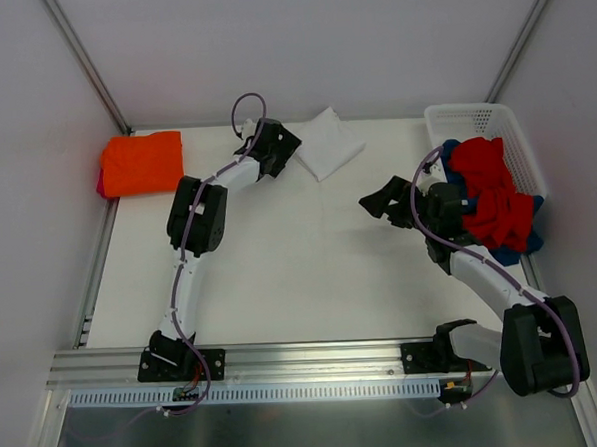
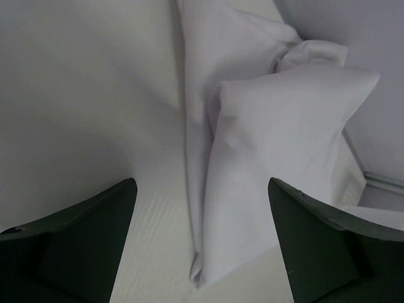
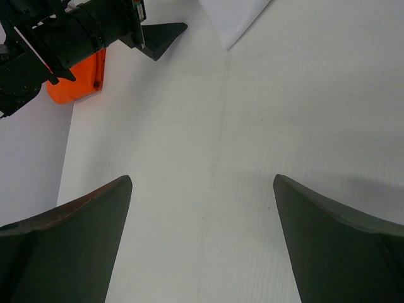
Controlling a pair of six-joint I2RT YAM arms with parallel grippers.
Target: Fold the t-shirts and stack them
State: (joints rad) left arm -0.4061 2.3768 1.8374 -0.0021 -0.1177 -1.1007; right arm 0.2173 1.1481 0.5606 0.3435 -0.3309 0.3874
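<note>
From above, my left tool [image 1: 293, 152] sits beside a folded white cloth t-shirt [image 1: 329, 142] at the far edge of the white tabletop [image 1: 281, 274]. Left wrist: its jaws stand apart, with the shirt lying ahead between them. Right wrist: my right tool [image 3: 202, 180] is spread wide above the tabletop.

Top cam overhead; both wrist cams low, prob. sharing white t-shirt [image 2: 271, 164].

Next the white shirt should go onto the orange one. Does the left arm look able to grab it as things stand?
Probably yes: the open left gripper sits right at the white t-shirt, nothing between them.
</note>
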